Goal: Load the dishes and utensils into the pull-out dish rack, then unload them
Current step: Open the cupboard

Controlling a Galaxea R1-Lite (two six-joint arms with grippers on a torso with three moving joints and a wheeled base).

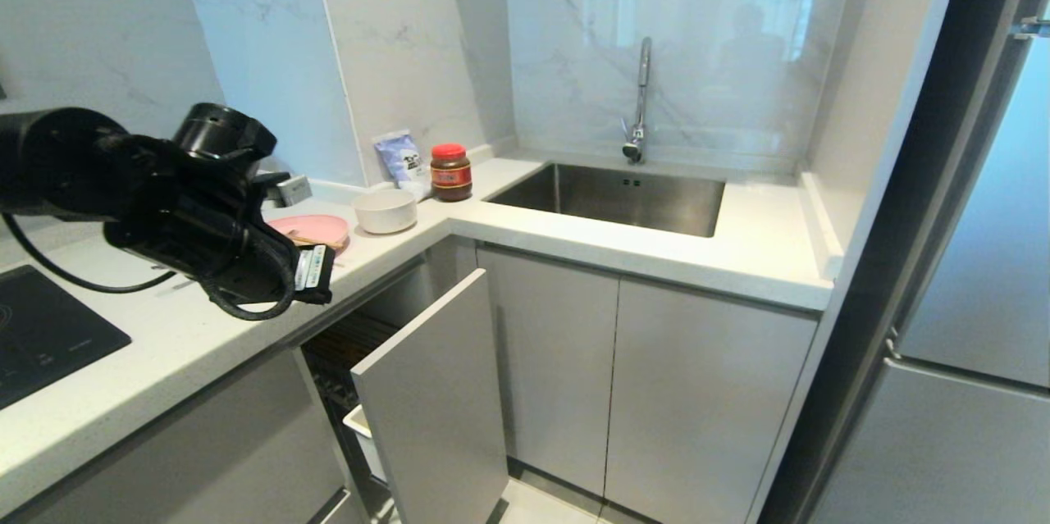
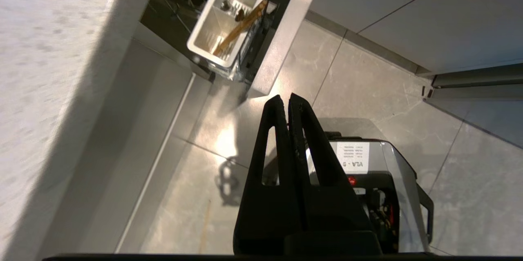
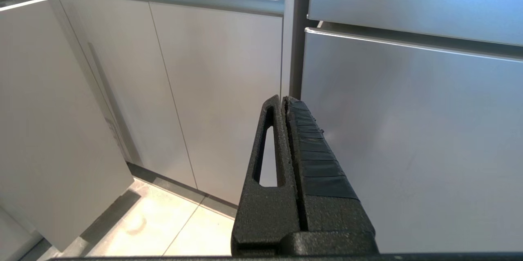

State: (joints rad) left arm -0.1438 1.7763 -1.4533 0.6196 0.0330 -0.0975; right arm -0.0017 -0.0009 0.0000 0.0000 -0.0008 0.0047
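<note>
"VLA" is being read on a label behind the left gripper, which is being kept closed and empty. The chopsticks are being held in the cutlery tray. The right gripper is likewise being kept closed.

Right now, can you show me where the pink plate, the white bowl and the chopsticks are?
pink plate [image 1: 316, 226], head view, its top face.
white bowl [image 1: 384, 211], head view, its outer side.
chopsticks [image 2: 240, 28], left wrist view, mid-length, inside the white tray.
</note>
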